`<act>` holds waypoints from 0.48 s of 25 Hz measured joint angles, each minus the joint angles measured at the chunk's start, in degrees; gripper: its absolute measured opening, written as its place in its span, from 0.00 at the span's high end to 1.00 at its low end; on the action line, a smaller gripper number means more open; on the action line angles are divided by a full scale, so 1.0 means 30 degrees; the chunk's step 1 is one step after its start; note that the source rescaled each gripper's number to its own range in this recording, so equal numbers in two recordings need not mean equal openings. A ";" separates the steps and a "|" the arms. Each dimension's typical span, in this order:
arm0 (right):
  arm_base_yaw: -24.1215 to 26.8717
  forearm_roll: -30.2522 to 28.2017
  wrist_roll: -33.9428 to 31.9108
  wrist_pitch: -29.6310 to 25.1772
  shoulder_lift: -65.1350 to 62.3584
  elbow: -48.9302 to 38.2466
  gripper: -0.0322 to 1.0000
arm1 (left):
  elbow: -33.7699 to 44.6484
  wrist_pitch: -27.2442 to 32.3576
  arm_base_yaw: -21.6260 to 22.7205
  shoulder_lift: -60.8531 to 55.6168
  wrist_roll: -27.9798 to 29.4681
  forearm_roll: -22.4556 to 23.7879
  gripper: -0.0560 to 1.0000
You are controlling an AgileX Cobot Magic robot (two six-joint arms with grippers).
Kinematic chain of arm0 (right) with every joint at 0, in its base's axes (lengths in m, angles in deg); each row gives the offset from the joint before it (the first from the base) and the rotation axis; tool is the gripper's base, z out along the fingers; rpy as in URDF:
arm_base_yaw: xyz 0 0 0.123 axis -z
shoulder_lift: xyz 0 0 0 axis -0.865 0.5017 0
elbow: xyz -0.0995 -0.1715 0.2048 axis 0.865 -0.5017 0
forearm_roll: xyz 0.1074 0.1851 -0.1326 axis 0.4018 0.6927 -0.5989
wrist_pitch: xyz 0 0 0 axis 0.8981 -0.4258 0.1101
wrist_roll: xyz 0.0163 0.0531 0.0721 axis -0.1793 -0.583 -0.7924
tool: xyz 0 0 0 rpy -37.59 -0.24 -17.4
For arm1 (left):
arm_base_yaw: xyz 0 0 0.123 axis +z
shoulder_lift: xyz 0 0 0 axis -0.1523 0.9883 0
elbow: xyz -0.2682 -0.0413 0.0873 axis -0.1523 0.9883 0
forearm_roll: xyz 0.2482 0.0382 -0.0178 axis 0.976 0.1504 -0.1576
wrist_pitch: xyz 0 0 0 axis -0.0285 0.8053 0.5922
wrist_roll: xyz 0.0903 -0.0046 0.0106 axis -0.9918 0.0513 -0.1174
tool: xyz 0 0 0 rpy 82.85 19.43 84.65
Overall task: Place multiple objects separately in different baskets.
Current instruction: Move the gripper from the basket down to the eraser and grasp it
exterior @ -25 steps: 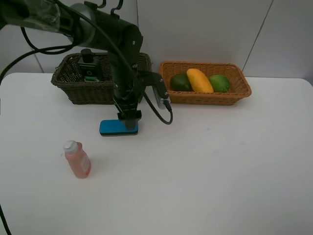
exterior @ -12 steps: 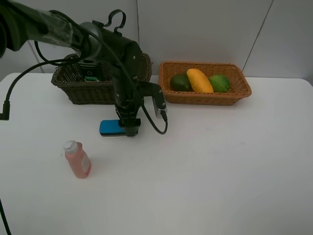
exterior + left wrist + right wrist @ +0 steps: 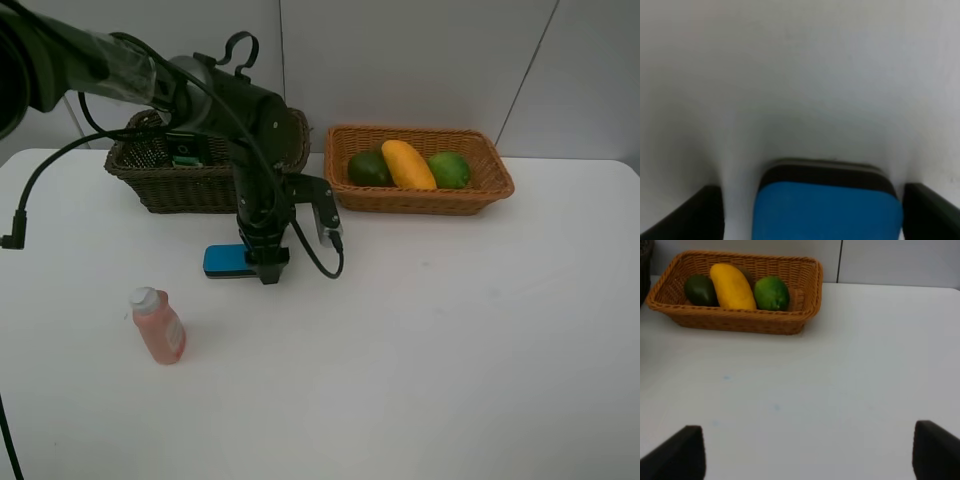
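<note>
White tabletop (image 3: 450, 340) fills the high view, with pale wall panels behind it. From above, the left gripper (image 3: 267, 268) points straight down at the right end of the blue eraser block (image 3: 224, 261), which lies flat on the table; whether the fingers touch it cannot be told from here. Just behind the gripper stands the dark brown-green basket (image 3: 160, 180), with a dark green pump bottle (image 3: 184, 150) partly showing inside. Off to the gripper's right sits the orange-tan basket (image 3: 470, 195), holding the dark green avocado (image 3: 368, 168), yellow mango (image 3: 408, 164) and bright green round fruit (image 3: 449, 169) side by side. The pink white-capped bottle (image 3: 158, 326) stands on the table nearer the front edge, well apart from the gripper. In the left wrist view, the gripper (image 3: 812, 215) has its jaws spread wide on either side of the eraser block (image 3: 826, 209), a clear gap showing only at the left side, so nothing is grasped. In the right wrist view, the right gripper (image 3: 807, 452) hangs with its jaws wide apart and nothing between them, over bare table, the orange-tan basket (image 3: 740, 322) well ahead of it.
</note>
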 joint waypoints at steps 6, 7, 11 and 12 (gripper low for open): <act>0.0000 0.0000 0.0000 0.0000 0.0000 0.0000 0.01 | 0.0000 0.0434 0.0000 0.0022 0.0000 -0.0322 0.39; 0.0000 0.0000 0.0000 0.0000 0.0000 0.0000 0.01 | 0.0000 0.0436 0.0000 0.0022 0.0000 -0.0340 0.39; 0.0000 0.0000 0.0000 0.0000 0.0000 0.0000 0.01 | 0.0000 0.0436 0.0000 0.0022 0.0000 -0.0340 0.39; 0.0000 0.0000 0.0000 0.0000 0.0000 0.0000 0.01 | 0.0000 0.0436 0.0000 0.0037 0.0000 -0.0340 0.39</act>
